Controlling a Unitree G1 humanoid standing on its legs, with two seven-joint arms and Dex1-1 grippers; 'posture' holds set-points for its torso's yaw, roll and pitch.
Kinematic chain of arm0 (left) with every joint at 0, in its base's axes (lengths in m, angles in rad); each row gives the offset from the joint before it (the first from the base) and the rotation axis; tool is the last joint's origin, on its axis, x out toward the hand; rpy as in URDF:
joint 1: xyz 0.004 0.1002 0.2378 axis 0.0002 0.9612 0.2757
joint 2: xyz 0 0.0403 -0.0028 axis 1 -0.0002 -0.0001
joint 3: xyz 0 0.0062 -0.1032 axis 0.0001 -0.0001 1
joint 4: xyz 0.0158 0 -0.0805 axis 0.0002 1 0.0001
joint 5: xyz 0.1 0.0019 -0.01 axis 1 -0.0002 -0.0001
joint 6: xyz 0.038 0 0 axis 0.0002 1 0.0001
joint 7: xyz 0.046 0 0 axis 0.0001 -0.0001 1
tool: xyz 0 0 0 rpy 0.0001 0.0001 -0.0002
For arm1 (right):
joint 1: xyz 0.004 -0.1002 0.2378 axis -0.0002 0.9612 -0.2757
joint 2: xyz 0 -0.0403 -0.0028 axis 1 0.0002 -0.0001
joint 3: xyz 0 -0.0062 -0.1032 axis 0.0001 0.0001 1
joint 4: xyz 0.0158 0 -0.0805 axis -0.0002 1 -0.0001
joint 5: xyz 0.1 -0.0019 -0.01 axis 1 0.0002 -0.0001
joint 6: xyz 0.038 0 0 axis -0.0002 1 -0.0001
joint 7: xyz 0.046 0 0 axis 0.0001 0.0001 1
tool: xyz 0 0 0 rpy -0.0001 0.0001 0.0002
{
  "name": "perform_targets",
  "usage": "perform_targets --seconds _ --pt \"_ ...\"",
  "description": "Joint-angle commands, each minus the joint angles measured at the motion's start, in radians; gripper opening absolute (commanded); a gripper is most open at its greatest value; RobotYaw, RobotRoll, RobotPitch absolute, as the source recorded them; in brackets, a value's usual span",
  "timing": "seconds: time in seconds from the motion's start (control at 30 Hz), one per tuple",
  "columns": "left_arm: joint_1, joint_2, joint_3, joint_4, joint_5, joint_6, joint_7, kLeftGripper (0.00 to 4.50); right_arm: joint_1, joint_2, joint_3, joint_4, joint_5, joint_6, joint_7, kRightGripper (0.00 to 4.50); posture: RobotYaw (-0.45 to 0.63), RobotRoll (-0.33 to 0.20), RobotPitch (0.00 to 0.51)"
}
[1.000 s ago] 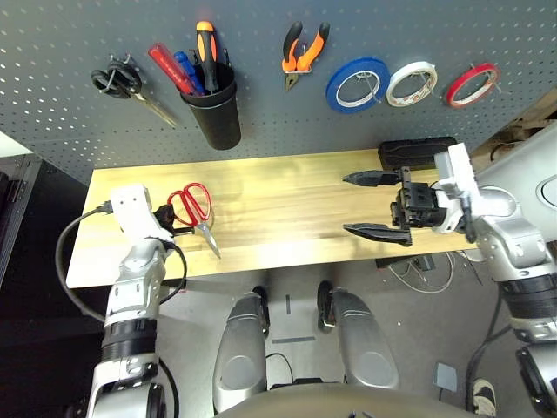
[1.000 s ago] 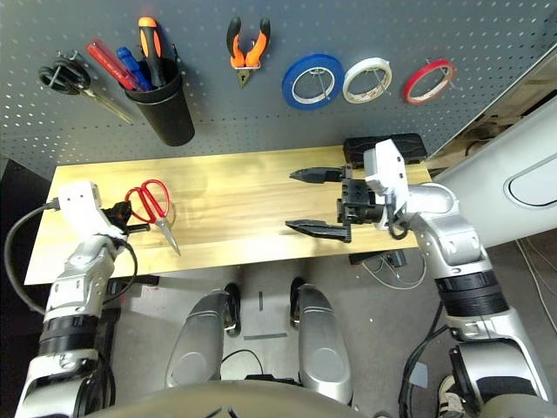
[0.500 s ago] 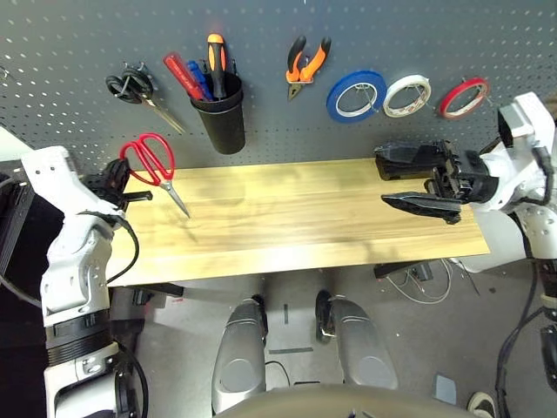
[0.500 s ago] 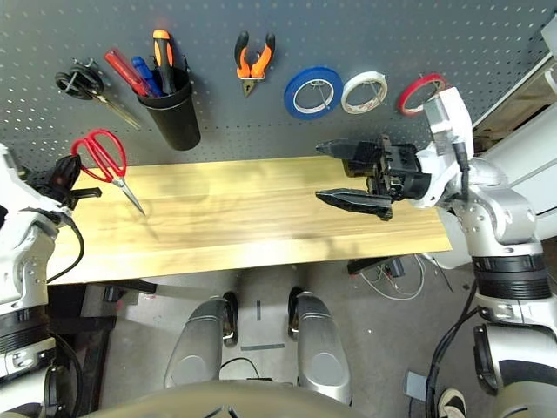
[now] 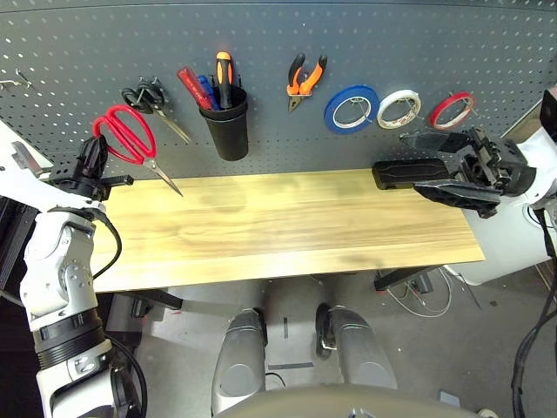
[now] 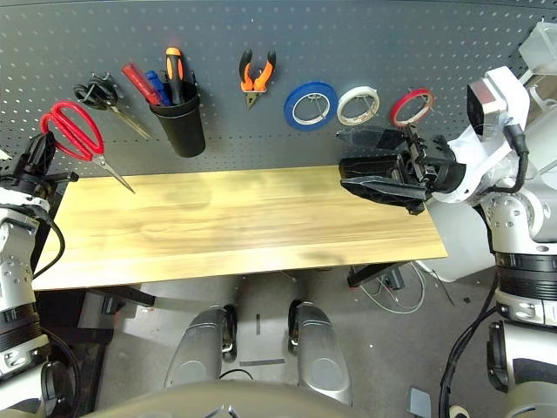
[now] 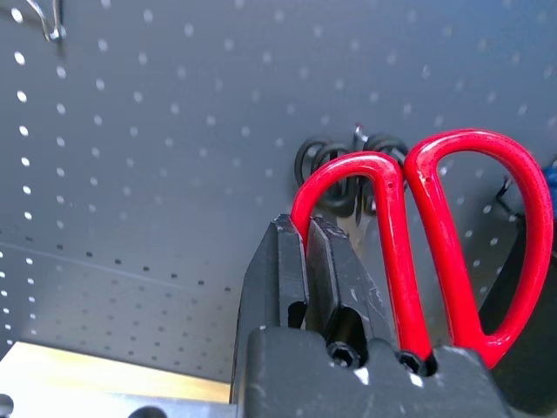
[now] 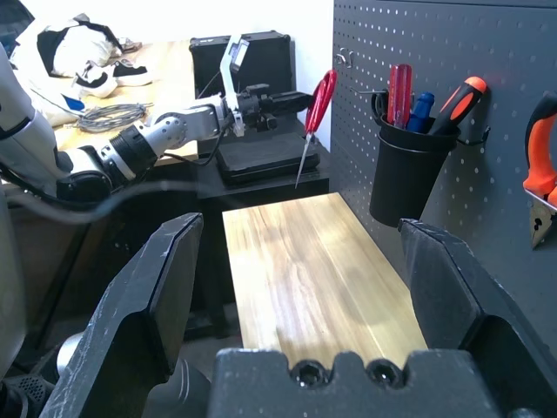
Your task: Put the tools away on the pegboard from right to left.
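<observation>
We judge the chief risk to be a missed hook: the red-handled scissors (image 5: 130,144) are pinched by just 1 handle loop, so the blades hang free and could swing or slip in the grip as they near the large dark grey perforated pegboard (image 5: 365,35), and the black-handled scissors (image 5: 152,100) already hanging just beside them could be knocked off their hook. The left gripper (image 5: 94,165) is closed on the rim of 1 red loop — in the left wrist view its 2 black fingers (image 7: 335,279) clamp that loop, with the second loop free beside them. The scissors thus stand above and in front of the gripper, handles up against the board, blades slanting down toward the pale wooden tabletop (image 5: 287,226). A bare metal hook (image 7: 48,22) shows well apart from the loops. The right gripper (image 5: 448,165) hovers empty over the table's right end, fingers spread wide. The orange-and-black-handled pliers (image 5: 302,78), thin red tape ring (image 5: 451,109) and slim red-handled screwdriver (image 5: 193,85) — the last standing in the black cup (image 5: 228,131) — are already on the board.
</observation>
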Motion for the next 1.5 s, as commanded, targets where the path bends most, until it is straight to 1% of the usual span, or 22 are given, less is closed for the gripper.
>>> perform_targets --seconds 0.03,0.2,0.47,0.73,0.77,0.8,0.93,0.97,1.0,1.03,1.07,1.1,1.17,1.23,1.27,1.33,1.4,1.5 --pt "-0.032 -0.001 -0.003 0.022 0.001 -0.016 0.015 0.02 -0.002 0.005 -0.001 0.006 -0.012 -0.013 0.006 4.50 -0.02 0.000 0.058" --pt "-0.111 0.001 -0.040 0.119 0.045 -0.053 0.023 0.02 -0.005 0.021 0.006 0.005 -0.024 -0.021 -0.002 4.50 -0.03 0.000 0.060" --pt "-0.244 0.004 -0.104 0.347 0.137 -0.147 0.040 0.02 0.012 0.035 -0.001 -0.022 -0.031 -0.022 -0.021 4.50 -0.07 0.000 0.061" --pt "-0.284 -0.005 -0.125 0.480 0.191 -0.182 0.085 0.02 0.046 0.051 -0.006 -0.050 -0.034 -0.033 -0.054 4.50 -0.08 0.000 0.062" --pt "-0.285 -0.007 -0.125 0.487 0.192 -0.183 0.090 0.68 0.048 0.054 -0.005 -0.051 -0.035 -0.035 -0.059 4.50 -0.08 0.000 0.062" --pt "-0.284 -0.010 -0.127 0.491 0.191 -0.181 0.091 0.96 0.049 0.060 -0.004 -0.050 -0.038 -0.041 -0.065 4.50 -0.08 0.000 0.061" --pt "-0.254 -0.018 -0.159 0.501 0.210 -0.194 0.079 2.48 0.050 0.115 0.008 -0.002 -0.099 -0.083 -0.159 4.50 -0.08 0.000 0.060" --pt "-0.240 -0.027 -0.165 0.498 0.214 -0.199 0.083 2.90 0.058 0.145 0.007 0.024 -0.122 -0.125 -0.177 4.50 -0.08 0.000 0.058" --pt "-0.218 -0.039 -0.175 0.491 0.221 -0.213 0.078 3.21 0.071 0.187 0.015 0.051 -0.161 -0.188 -0.206 4.50 -0.08 0.000 0.057" --pt "-0.190 -0.055 -0.187 0.477 0.224 -0.215 0.073 3.66 0.086 0.239 0.020 0.070 -0.189 -0.234 -0.253 4.50 -0.08 0.000 0.058" --pt "-0.167 -0.066 -0.196 0.466 0.226 -0.218 0.067 3.97 0.098 0.286 0.022 0.085 -0.212 -0.270 -0.298 4.50 -0.08 0.000 0.058" --pt "-0.153 -0.074 -0.203 0.459 0.228 -0.219 0.064 4.45 0.104 0.315 0.021 0.094 -0.226 -0.289 -0.327 4.50 -0.08 0.000 0.056" --pt "-0.129 -0.085 -0.207 0.456 0.230 -0.233 0.061 4.48 0.113 0.364 0.011 0.127 -0.271 -0.375 -0.377 4.50 -0.08 0.000 0.057" --pt "-0.095 -0.107 -0.206 0.478 0.245 -0.267 0.088 4.48 0.112 0.426 -0.010 0.181 -0.327 -0.469 -0.492 4.50 -0.09 0.000 0.057" --pt "-0.086 -0.113 -0.208 0.485 0.254 -0.280 0.099 4.48 0.110 0.441 -0.016 0.201 -0.341 -0.495 -0.526 4.50 -0.09 0.000 0.057" --pt "-0.068 -0.120 -0.225 0.496 0.267 -0.316 0.081 4.48 0.109 0.450 -0.007 0.254 -0.388 -0.550 -0.573 4.50 -0.10 0.000 0.057" --pt "-0.049 -0.127 -0.239 0.518 0.290 -0.375 0.077 4.48 0.100 0.472 -0.003 0.326 -0.447 -0.606 -0.665 4.50 -0.10 0.000 0.057" --pt "-0.042 -0.137 -0.247 0.546 0.305 -0.425 0.082 4.48 0.076 0.491 -0.014 0.408 -0.485 -0.674 -0.746 4.50 -0.11 0.000 0.057"
